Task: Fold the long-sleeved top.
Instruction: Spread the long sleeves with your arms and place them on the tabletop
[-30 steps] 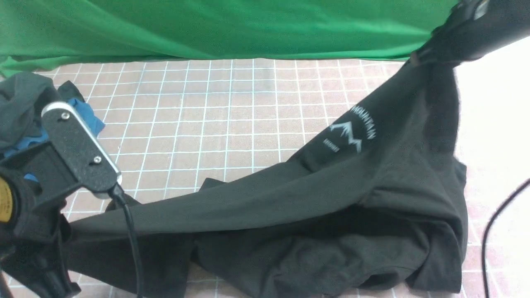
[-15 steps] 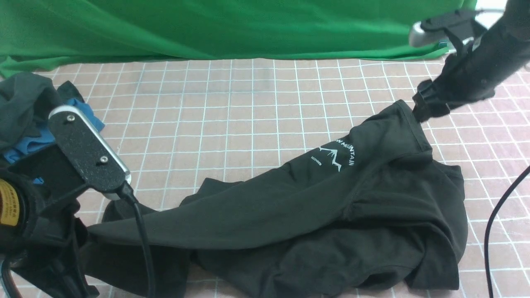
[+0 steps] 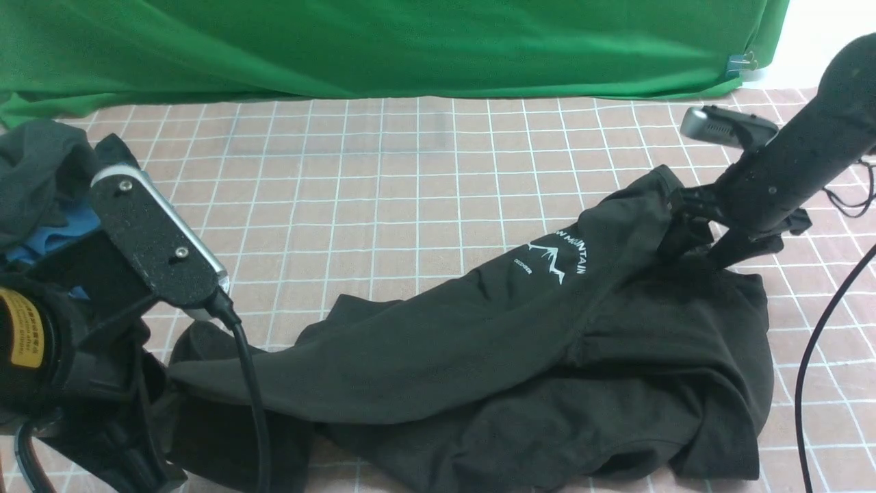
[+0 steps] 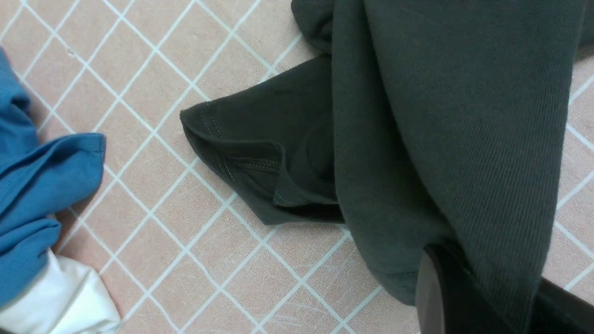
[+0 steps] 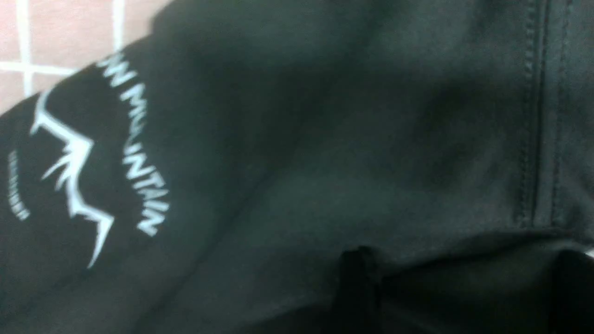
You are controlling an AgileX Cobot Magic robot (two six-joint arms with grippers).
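The long-sleeved top (image 3: 479, 342) lies bunched on the worktop (image 3: 383, 192), filling the near half from 8 o'clock to 3 o'clock in the front view. Its long axis runs from 8 o'clock up to 2 o'clock.

The left end effector (image 4: 492, 301) is clamped on an edge of the top at the 8 o'clock end.

The right end effector (image 3: 698, 246) sits at the 2 o'clock end with its fingers apart, holding nothing. It is beside the white printed logo (image 3: 558, 257). Its tips touch the cloth. From it, the bulk of the garment lies toward 8 o'clock.

Judgement: any regrasp at the 2 o'clock end falls to the right arm, which is nearer.
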